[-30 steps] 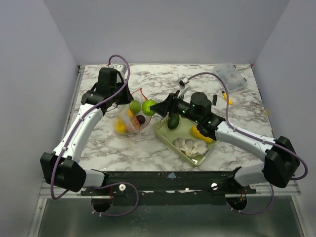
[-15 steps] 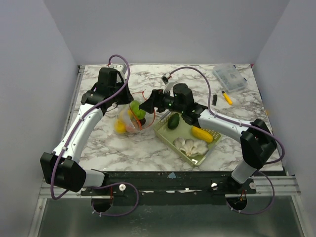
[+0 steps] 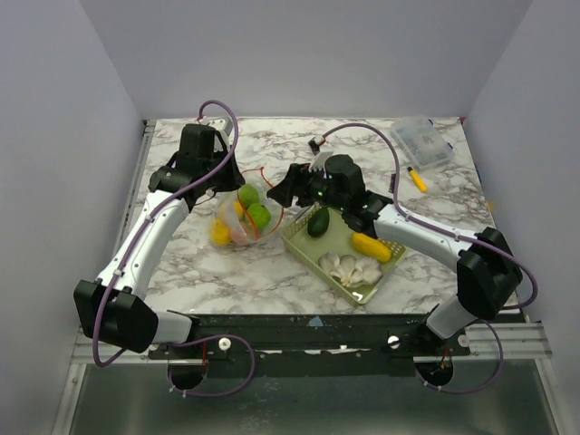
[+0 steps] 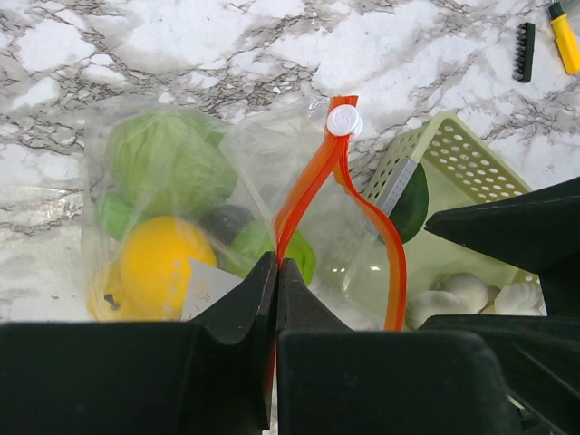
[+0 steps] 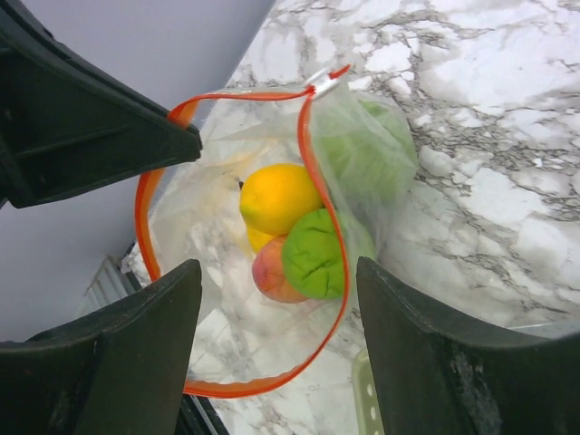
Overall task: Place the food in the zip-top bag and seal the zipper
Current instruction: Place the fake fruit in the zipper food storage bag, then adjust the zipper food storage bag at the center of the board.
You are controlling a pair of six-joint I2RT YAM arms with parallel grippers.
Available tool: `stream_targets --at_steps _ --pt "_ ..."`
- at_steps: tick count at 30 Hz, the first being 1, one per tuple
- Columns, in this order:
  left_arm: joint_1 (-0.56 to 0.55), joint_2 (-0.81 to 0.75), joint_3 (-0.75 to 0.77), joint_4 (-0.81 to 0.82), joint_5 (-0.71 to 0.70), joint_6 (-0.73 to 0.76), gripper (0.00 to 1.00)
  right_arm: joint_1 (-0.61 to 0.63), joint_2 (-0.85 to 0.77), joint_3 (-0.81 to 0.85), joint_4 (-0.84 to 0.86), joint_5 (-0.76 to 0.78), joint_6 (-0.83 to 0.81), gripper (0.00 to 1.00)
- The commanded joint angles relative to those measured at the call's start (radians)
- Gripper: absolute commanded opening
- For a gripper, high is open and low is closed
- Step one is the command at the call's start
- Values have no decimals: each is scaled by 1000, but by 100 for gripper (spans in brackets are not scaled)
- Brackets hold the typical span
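Note:
The clear zip-top bag [image 3: 234, 222] lies left of centre with its mouth held open. Its orange-red zipper [image 4: 308, 186] forms a loop [image 5: 143, 227] with a white slider [image 4: 343, 120] at the far end. My left gripper [image 4: 276, 267] is shut on the zipper rim [image 3: 227, 186]. Inside the bag are a yellow fruit [image 5: 276, 195], a green one [image 5: 315, 254], a reddish one [image 5: 270, 272] and a pale green one [image 5: 362, 154]. My right gripper [image 5: 279, 272] is open and empty, just above and right of the bag mouth [image 3: 276, 193].
A pale green mesh basket [image 3: 313, 264] right of the bag holds a dark avocado [image 3: 318, 221], a yellow piece [image 3: 370, 246] and white pieces [image 3: 349, 267]. A clear lidded box [image 3: 421, 140] and a yellow marker [image 3: 416, 178] lie at the back right.
My right gripper carried a green fruit from the basket side to over the bag and let it go. The fruit now lies in the bag. The left arm has not moved.

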Motion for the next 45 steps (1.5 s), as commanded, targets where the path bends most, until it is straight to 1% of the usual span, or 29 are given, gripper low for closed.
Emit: stream_targets --at_steps 1,3,8,10,11,14,16,17,20,24,26,28,29,31,33,34,35,38,40,42,44,45 --pt "4 -18 0 3 -4 3 0 -15 -6 -40 -25 57 -12 70" --pt "4 -16 0 3 -5 3 0 -15 24 -34 -29 38 -2 67" --pt "4 -17 0 5 -8 6 0 -15 78 -4 -18 -25 28 52" --pt "4 -18 0 5 -3 5 0 -15 81 0 2 -50 50 48" --pt "4 -21 -4 12 16 5 0 -15 82 -4 65 -119 99 37" --pt "4 -20 -3 13 38 9 0 -15 79 -15 126 -149 168 13" --pt "4 -23 -4 15 49 9 0 -16 79 -23 166 -157 215 1" --pt "4 -24 -5 18 49 11 0 -15 81 -24 181 -156 245 0" --pt "4 -27 -11 27 49 17 0 -15 100 -18 228 -172 316 0" --pt "3 -14 -3 26 87 19 0 -16 131 -24 306 -175 421 0" --pt "4 -10 5 21 96 19 4 -15 137 -39 344 -155 469 0" --pt "4 -9 9 23 113 19 5 -15 142 -56 397 -153 508 0" --pt "4 -11 7 27 116 18 5 -16 138 -50 381 -144 498 0" --pt "4 -5 5 27 110 18 0 -15 122 -12 275 -116 422 0" --pt "4 6 10 16 107 23 0 -16 99 40 128 -90 297 1" --pt "4 11 15 11 106 25 0 -16 90 65 62 -63 222 6" --pt "4 13 18 9 106 25 0 -15 82 92 -16 -36 169 14" --pt "2 11 19 7 91 26 0 -17 86 173 -232 20 -56 36" --pt "1 13 18 6 80 28 0 -17 93 199 -319 52 -154 48" --pt "1 19 24 1 74 28 0 -18 110 224 -367 73 -234 59" --pt "-1 28 37 -13 68 29 0 -17 134 241 -379 70 -300 65" --pt "-3 32 41 -18 63 29 0 -17 153 246 -373 68 -311 66"
